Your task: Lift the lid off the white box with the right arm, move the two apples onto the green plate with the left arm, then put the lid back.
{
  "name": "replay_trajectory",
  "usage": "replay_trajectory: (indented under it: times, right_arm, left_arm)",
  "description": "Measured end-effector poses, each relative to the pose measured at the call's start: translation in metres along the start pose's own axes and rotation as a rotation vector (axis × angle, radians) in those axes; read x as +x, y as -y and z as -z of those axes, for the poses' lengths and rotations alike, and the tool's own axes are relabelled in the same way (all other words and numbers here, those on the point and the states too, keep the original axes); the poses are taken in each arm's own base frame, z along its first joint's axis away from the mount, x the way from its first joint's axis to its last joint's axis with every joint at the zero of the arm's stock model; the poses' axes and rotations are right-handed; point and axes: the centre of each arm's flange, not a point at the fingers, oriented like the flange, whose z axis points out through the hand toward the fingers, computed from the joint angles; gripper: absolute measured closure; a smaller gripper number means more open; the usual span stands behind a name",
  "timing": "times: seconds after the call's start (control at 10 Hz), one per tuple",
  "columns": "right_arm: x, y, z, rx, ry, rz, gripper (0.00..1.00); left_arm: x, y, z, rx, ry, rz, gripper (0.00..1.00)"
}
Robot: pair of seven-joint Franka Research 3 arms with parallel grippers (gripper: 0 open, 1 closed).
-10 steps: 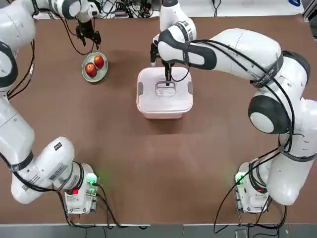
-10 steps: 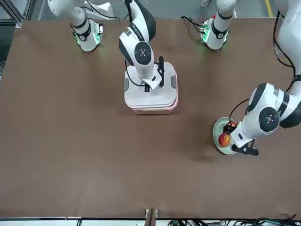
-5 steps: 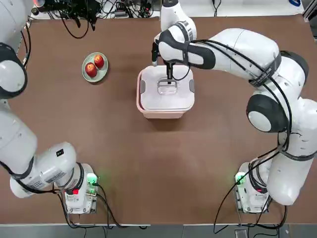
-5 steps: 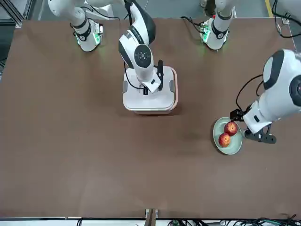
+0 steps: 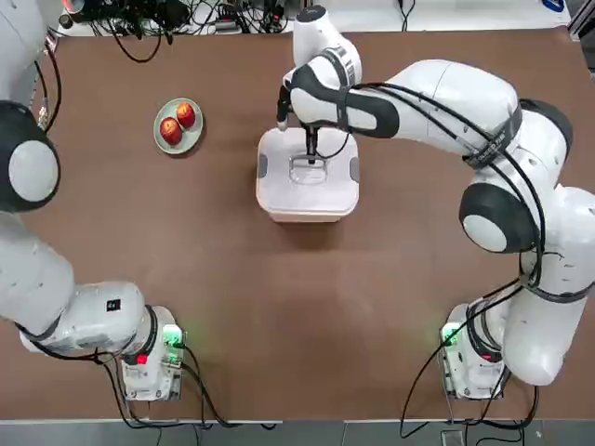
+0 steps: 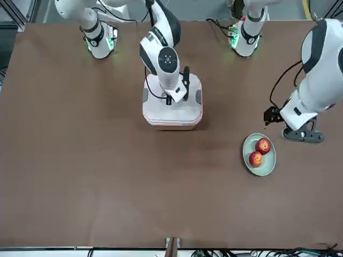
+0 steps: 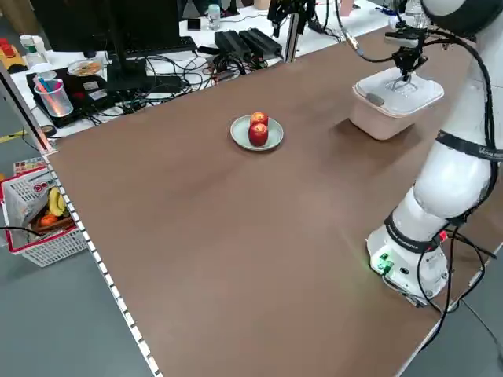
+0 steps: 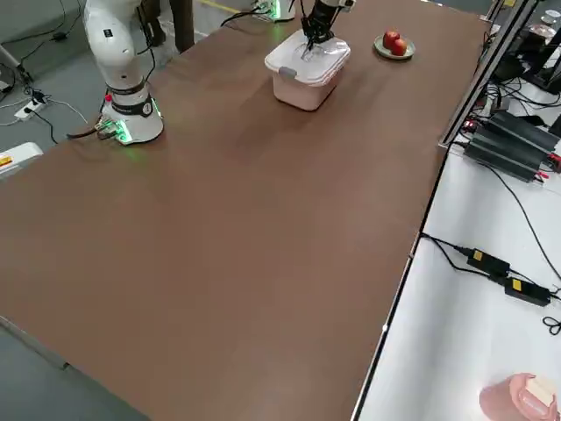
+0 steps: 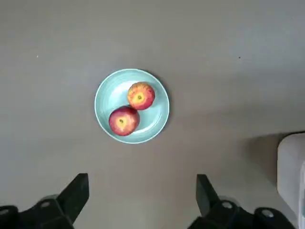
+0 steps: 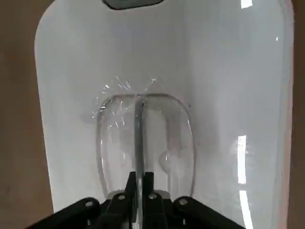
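Observation:
The white lid (image 5: 330, 186) lies on the white box (image 5: 307, 208) at the table's middle. My right gripper (image 5: 310, 156) is shut on the lid's thin central handle (image 10: 139, 124), pointing straight down. Both apples (image 5: 171, 130) (image 5: 186, 114) sit side by side on the green plate (image 5: 191, 137), to the left of the box. My left gripper (image 9: 141, 195) hangs open and empty high above the plate (image 9: 155, 119), beyond it toward the table's far left; the front view shows the left gripper (image 6: 303, 135) apart from the apples (image 6: 262, 145).
Cables and equipment (image 5: 214, 14) crowd the strip past the table's far edge. The arm bases (image 5: 149, 358) (image 5: 474, 358) stand at the near edge. A side bench with power bricks (image 8: 513, 145) runs along the table's far edge.
My left gripper has risen off the plate and drawn back toward the far left. The lid, slightly shifted half a second ago, now sits square on the box. The right gripper stays shut on the handle.

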Motion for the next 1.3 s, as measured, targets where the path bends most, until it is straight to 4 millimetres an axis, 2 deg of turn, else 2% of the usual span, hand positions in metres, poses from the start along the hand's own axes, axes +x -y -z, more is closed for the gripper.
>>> replay_trajectory:
  times: [0.4,0.6,0.8,1.0,1.3]
  right_arm:
    - [-0.001,-0.005,0.000,-0.003,0.000,-0.014,0.93]
    - [0.001,-0.008,-0.002,-0.004,0.000,-0.014,0.93]
    - [0.002,-0.008,-0.002,-0.007,-0.003,-0.014,0.93]
    - [0.004,-0.010,-0.005,-0.010,-0.004,-0.024,0.93]
    - [0.005,-0.011,-0.005,-0.010,-0.003,-0.025,0.93]
  left_arm:
    - [-0.053,0.016,0.067,0.028,-0.012,-0.030,0.00]
    - [-0.072,0.029,0.082,-0.004,0.005,0.001,0.00]
    - [-0.072,0.038,0.069,-0.022,0.035,0.021,0.00]
    - [-0.066,0.038,0.051,-0.028,0.070,0.020,0.00]
    - [-0.067,0.030,0.048,-0.030,0.094,0.006,0.00]
